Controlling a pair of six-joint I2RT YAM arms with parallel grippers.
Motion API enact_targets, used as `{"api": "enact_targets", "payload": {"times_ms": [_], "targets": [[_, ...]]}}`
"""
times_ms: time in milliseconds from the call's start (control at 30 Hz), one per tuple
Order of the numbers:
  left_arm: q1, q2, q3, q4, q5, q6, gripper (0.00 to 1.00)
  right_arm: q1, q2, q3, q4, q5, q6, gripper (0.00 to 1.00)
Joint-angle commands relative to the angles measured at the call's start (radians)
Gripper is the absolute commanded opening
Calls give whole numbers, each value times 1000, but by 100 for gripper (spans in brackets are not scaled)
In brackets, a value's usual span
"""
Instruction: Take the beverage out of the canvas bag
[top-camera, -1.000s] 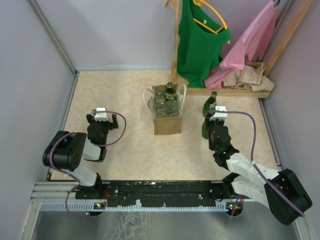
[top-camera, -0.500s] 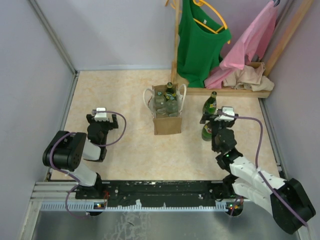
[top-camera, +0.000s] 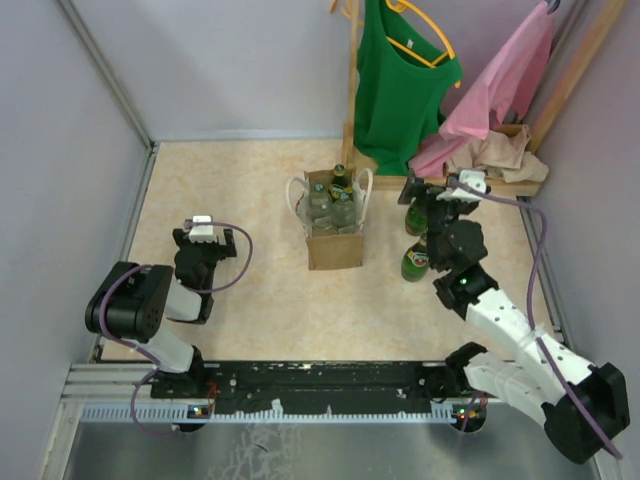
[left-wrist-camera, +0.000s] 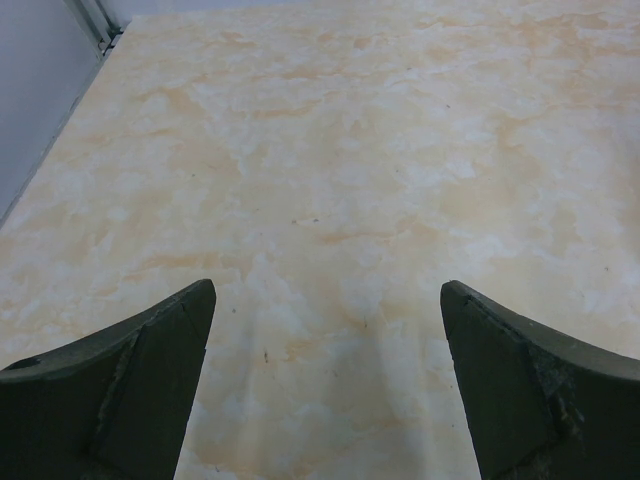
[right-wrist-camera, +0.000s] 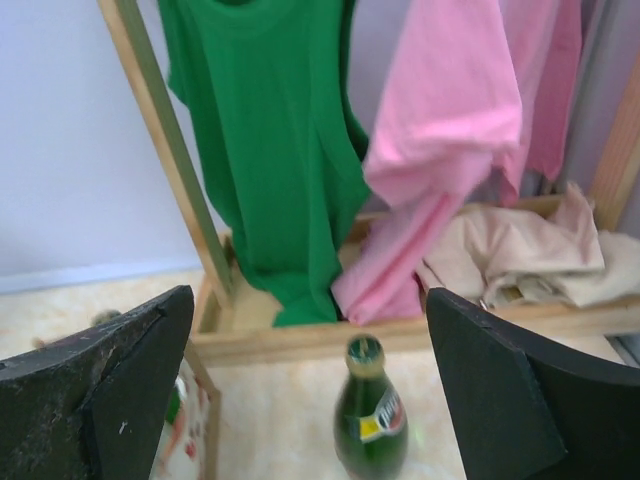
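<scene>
We see the canvas bag (top-camera: 335, 250) upright on the worktop (top-camera: 230, 190), with bottles (top-camera: 330, 205) inside it. The right pincer (right-wrist-camera: 308, 330) is spread wide over a green bottle (right-wrist-camera: 370, 420) near the bag; the left pincer (left-wrist-camera: 325, 290) is spread too.

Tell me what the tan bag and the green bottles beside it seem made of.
The canvas bag: matte tan fabric, likely canvas; its surface is dull, without shine. The green bottles: glossy dark green, glass or plastic; the pictures cannot settle which.
</scene>
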Motion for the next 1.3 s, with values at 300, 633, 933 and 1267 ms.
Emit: {"api": "enact_targets", "payload": {"times_ms": [300,633,933,1267], "targets": [[8,0,13,14,10,-8,100,140,366,694,-571,-247,-6,83],[8,-1,14,13,11,-9,100,164,573,769,-650,-441,55,71],[9,0,14,13,12,-8,100,163,702,765,-641,-399,62,79],[8,0,14,14,12,-9,100,161,702,703,-618,-361,115,83]]}}
